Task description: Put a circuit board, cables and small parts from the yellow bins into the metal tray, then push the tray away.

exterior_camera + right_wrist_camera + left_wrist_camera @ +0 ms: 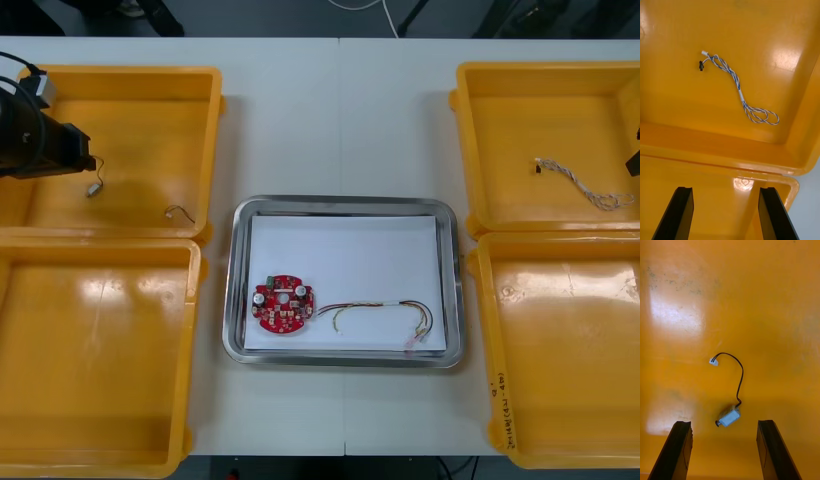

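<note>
Left gripper (724, 423) wide open over the small metal part (729, 417) in the far-left yellow bin (140, 120). Right gripper (726, 189) is wide open too, short of the twisted blue and white cable (739, 90) in the far-right yellow bin (540, 110).
Part is a tiny smooth metal block lying skewed between the fingers, with a thin black cable (740, 375) curling off to a white plug. Bin floor is glossy hard plastic, so the risk is that the block skids or pivots out when the fingers close. Pinching only the cable would leave the block dangling and likely to swing. Metal tray (340, 203), shiny rim and white inside, holds the round red circuit board (283, 305) near its near-left corner and a limp red and yellow cable (385, 312) along the near edge. A sloppy drop could land on them.
</note>
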Available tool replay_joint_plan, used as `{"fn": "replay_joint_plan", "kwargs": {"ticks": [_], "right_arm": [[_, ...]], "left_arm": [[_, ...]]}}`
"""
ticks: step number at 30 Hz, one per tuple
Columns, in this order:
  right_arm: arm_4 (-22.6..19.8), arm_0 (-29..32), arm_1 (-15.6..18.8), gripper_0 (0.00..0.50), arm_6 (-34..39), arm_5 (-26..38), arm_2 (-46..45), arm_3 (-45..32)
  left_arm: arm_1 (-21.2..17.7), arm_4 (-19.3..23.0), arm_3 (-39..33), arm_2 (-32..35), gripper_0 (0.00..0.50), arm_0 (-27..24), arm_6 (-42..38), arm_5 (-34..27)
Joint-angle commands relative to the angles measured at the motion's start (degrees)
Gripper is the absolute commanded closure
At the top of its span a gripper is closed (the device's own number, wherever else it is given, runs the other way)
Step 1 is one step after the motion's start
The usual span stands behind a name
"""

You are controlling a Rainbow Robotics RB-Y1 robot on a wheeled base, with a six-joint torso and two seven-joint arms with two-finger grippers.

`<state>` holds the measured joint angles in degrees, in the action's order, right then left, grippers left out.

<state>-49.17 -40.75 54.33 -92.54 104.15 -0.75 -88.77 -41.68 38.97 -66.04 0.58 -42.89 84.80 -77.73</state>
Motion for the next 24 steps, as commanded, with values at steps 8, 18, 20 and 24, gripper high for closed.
{"fn": "replay_joint_plan", "kwargs": {"ticks": [8, 18, 20, 24], "right_arm": [[-0.31, -2.23, 2.62, 0.0, -17.15, -11.33, -1.8, 11.6], [-0.66, -2.23, -0.1, 0.0, -26.38, -18.8, -1.8, 18.72], [-0.49, -2.23, -0.98, 0.0, -26.64, -19.95, -1.8, 19.34], [0.3, -2.15, -2.92, 0.0, -27.08, -21.79, -1.62, 19.77]], "left_arm": [[0.99, 0.23, 2.58, -3.66, 0.0, 0.18, 5.29, 3.64], [2.13, 0.85, 5.13, -5.41, 0.0, 0.26, 5.29, 6.27], [2.31, 0.85, 5.4, -5.41, 0.0, 0.26, 5.29, 6.54], [2.57, 0.94, 6.01, -5.41, 0.0, 0.26, 5.38, 6.8]]}}
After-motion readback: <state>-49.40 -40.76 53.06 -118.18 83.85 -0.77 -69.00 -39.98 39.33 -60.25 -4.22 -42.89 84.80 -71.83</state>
